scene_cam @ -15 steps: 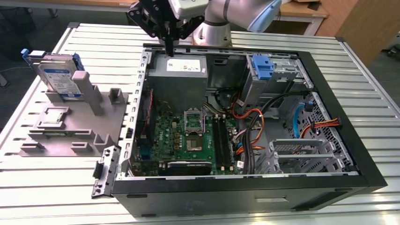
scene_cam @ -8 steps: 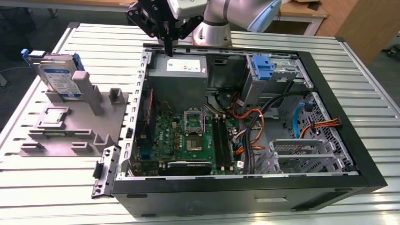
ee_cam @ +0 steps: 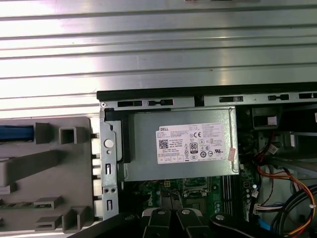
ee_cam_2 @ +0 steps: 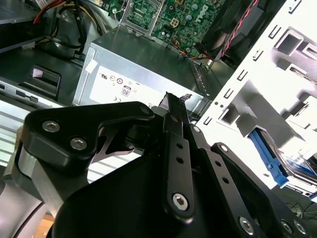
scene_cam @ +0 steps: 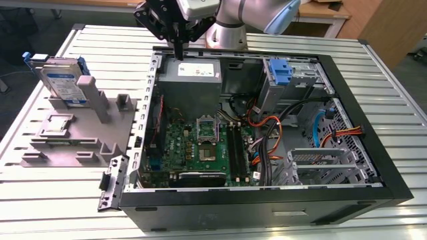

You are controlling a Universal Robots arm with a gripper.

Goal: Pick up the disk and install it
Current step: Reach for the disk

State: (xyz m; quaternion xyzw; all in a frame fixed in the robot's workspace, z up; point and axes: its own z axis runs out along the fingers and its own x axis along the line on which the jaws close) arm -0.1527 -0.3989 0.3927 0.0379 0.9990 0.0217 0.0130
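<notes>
So the fingers (scene_cam: 180, 50) are pinched together with nothing in them, pointing straight down just above the power supply (scene_cam: 190, 75), over its edge closest to the case wall. In the first wrist view you look down past them onto the power supply's white sticker.

What I'd worry about: they hang low, right over the power supply, with the rim of the computer case (scene_cam: 393, 190) next to it. My guess is any sideways travel at that height clips the power supply's top or the case's metal flange. And with the fingers pressed together like this, reaching the disk would mean shoving it rather than gripping it. It stands on edge, so it looks easy to tip or jam in its slot.

The disk (scene_cam: 63, 82) is nowhere near them. It's outside the case, well apart from the power supply, toward the exterior view's left. It stands upright in a grey holder (scene_cam: 80, 135) on the slatted surface (scene_cam: 387, 80), label facing the camera. The case wall sits between it and the power supply, so between it and the fingers too.
</notes>
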